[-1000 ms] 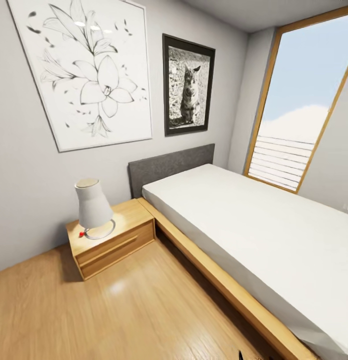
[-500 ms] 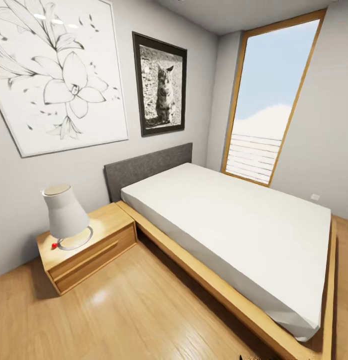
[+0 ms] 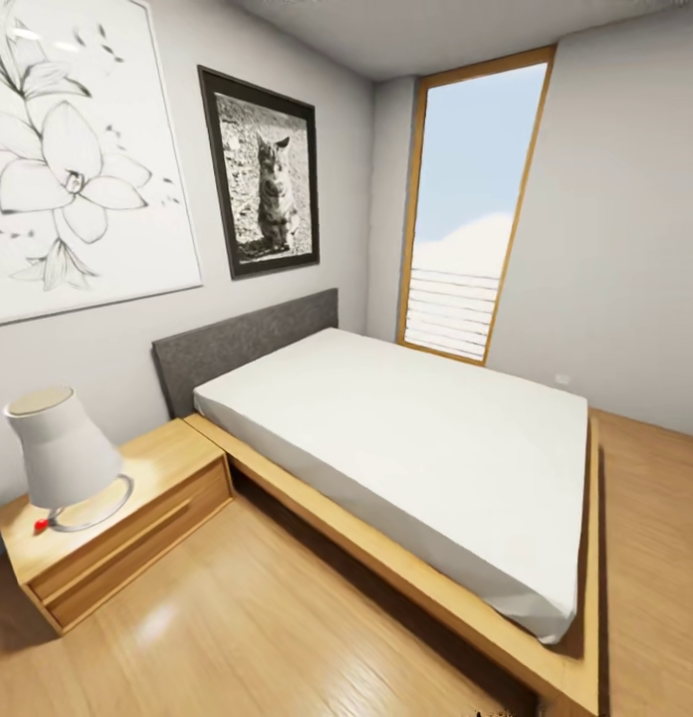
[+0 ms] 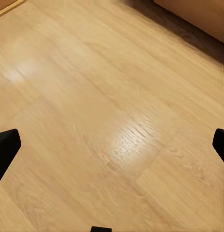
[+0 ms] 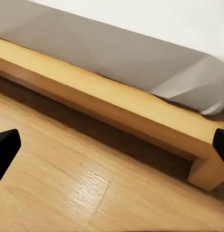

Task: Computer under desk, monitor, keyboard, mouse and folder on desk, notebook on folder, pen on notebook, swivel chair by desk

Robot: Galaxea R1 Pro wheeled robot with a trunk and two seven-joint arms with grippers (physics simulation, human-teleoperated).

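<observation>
In the bedroom, facing a bed [image 3: 416, 438] with white mattress and wood frame, a low cabinet [image 3: 117, 528] with a lamp [image 3: 60, 453] beside it, two framed pictures on the grey wall, a tall window [image 3: 466, 214] behind. No desk, chair, folder, keyboard or any other task thing in sight, so their whereabouts cannot be told from here. Left gripper [image 4: 112, 145] spread wide over bare plank floor [image 4: 117, 121], nothing between the fingers. Right gripper [image 5: 112, 145] likewise spread wide and empty, aimed at the bed frame's corner [image 5: 208, 169]. Judging by kind: folder and notebook probably light, flat and slippery, best pinched at an overhanging edge; pen thin and prone to roll; chair likely to roll on castors, best pushed at the back or an armrest. Only the fingertips cut off at the wrist views' edges; arms hard to make out in the head view.
</observation>
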